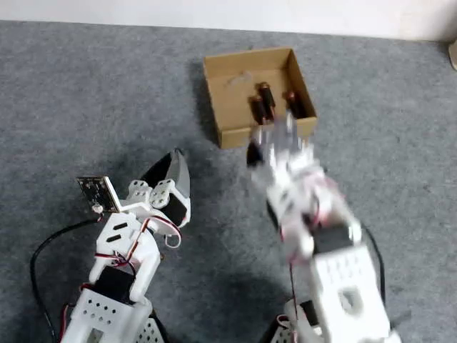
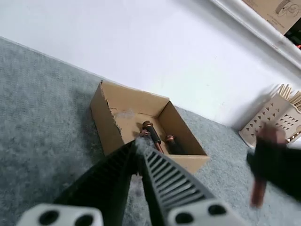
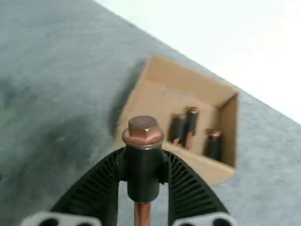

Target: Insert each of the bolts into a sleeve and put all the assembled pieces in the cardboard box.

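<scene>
**Cardboard box** (image 1: 227, 96): brown, square, open-topped, standing on the grey bench (image 1: 86, 86).

**Assembled pieces** (image 3: 188, 126), three: copper bolts in black sleeves, lying on the box floor. Two lie side by side; the third lies apart, nearer a wall.

**Fourth piece:** black sleeve (image 3: 142, 165) with a copper hex-headed bolt (image 3: 143, 132) through it, roughly upright, clamped in the right hand (image 3: 142, 175), near the box.

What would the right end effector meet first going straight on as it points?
Probably the near wall of the cardboard box, straight ahead of the right end effector holding an assembled piece; height is unclear, it may clear the rim.
</scene>
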{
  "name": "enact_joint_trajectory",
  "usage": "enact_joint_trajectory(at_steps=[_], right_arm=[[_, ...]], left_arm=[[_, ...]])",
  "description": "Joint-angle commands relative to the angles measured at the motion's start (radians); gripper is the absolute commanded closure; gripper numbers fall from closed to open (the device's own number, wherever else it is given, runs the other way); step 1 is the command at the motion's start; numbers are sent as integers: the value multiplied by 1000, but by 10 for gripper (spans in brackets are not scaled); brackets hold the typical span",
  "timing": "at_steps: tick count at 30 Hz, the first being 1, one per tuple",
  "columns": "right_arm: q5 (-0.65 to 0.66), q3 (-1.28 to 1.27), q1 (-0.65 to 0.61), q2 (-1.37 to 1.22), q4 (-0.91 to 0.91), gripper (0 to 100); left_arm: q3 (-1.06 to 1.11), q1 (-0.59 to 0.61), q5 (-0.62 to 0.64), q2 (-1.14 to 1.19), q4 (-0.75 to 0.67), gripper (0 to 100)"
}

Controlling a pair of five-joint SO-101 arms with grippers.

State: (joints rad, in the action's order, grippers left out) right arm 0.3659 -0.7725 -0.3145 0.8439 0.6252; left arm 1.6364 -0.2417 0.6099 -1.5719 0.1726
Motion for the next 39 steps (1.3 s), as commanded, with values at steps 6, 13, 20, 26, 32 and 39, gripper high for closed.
enact_joint_trajectory(at_steps=[6,13,20,26,32,39], right_arm=[[15,963,124,-935,165,994],[15,1709,177,-1584,398,994],[15,2310,208,-2051,513,994],[15,2565,209,-2216,607,988],[14,2569,206,-2206,685,853],[14,2571,208,-2186,754,666]], left_arm=[[-5,2,-8,-5,-25,993],[-5,2,-8,-5,-25,993],[-5,1,-8,-5,-25,993],[-5,1,-8,-5,-25,993],[-5,1,-8,-5,-25,993],[-5,1,-11,-5,-25,993]])
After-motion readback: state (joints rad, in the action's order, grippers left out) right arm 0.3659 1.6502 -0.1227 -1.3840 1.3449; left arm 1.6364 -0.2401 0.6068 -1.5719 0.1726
